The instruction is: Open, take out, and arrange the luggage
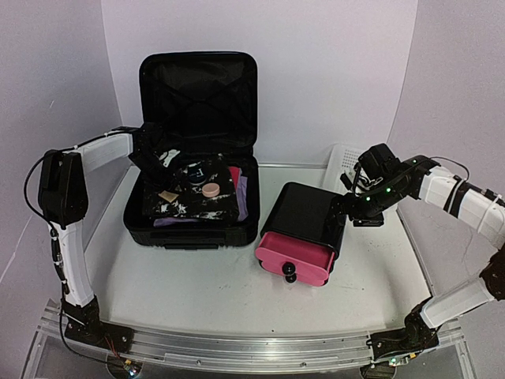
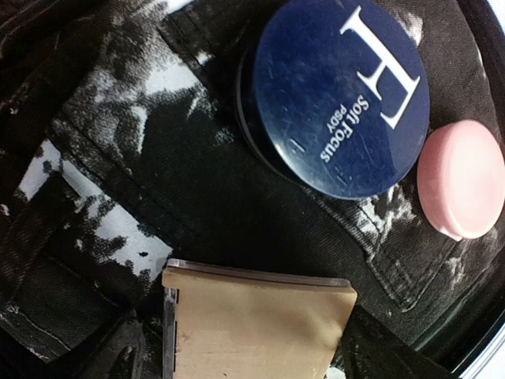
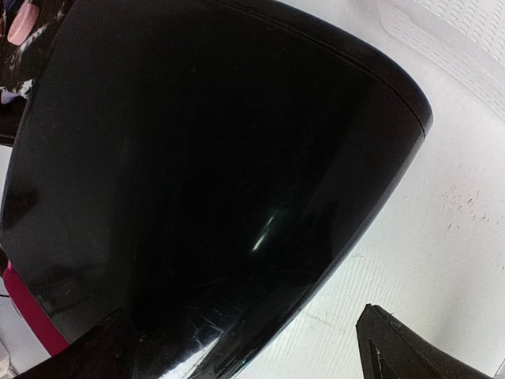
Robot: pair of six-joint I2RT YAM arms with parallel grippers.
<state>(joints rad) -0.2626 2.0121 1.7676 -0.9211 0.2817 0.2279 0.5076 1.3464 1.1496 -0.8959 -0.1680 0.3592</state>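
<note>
White table (image 1: 205, 292), matte, faintly speckled toward the right edge. Near the far left corner, bears the luggage (image 1: 189, 233), black, open, with the lid standing upright along the far edge. Just right of it, around the middle, carries a black box (image 1: 304, 213), set askew, its pink drawer front (image 1: 293, 259) turned to the near edge. At the far right corner, holds a white mesh basket (image 1: 341, 158), partly hidden behind the box.

The round dark-blue lid (image 2: 335, 99) bears a large white "F", "Soft Focus" and smaller, unclear print.
</note>
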